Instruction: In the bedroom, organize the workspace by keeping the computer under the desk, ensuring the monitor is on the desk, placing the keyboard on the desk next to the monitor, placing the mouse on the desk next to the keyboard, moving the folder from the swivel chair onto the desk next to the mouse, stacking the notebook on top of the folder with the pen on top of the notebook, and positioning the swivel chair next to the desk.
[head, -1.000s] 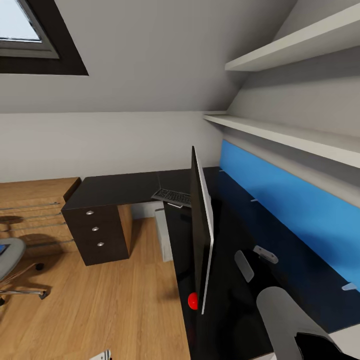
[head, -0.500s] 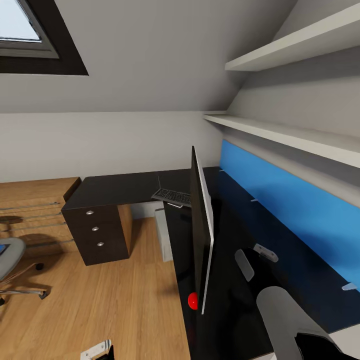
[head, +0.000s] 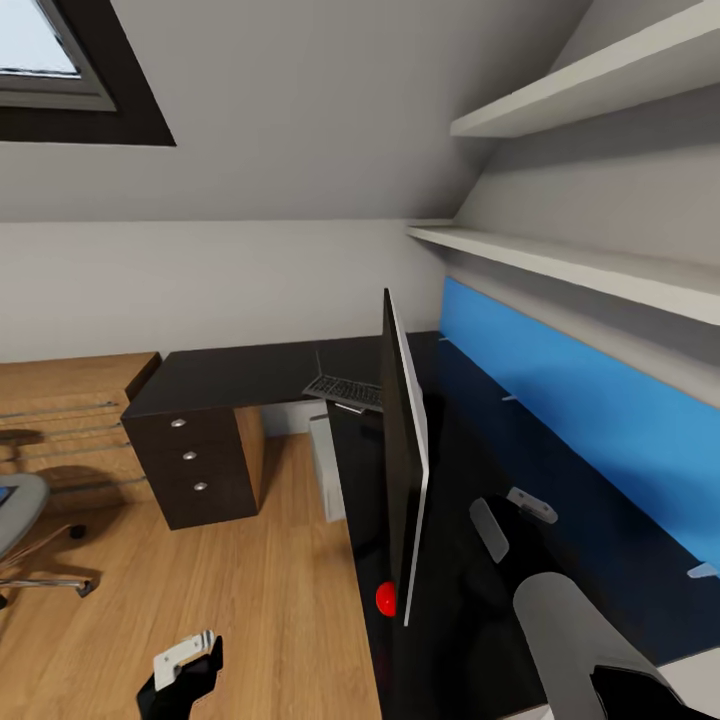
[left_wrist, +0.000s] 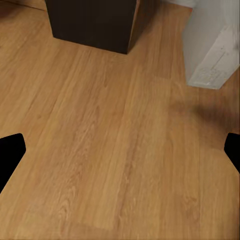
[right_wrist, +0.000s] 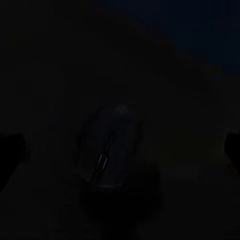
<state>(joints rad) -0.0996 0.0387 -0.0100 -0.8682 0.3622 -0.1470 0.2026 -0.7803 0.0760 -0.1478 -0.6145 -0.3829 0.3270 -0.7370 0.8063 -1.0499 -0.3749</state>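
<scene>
skylight (head: 40, 50) | wall shelves (head: 560, 265) | wooden dresser (head: 60, 410) | wood floor (left_wrist: 110, 150)

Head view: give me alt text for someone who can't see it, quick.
A black L-shaped desk with a blue back panel holds the monitor, seen edge-on, with the keyboard beyond it at the corner. The grey computer stands on the wood floor under the desk, the swivel chair sits apart at far left, and the left gripper hovers over the floor.

Location: attic room of a home, fitted as a study. Indicators: sloped ceiling with skylight (head: 50, 70), wood floor (head: 260, 600), black L-shaped counter (head: 240, 378), monitor (head: 403, 470), keyboard (head: 345, 392), wall shelves (head: 560, 265).
</scene>
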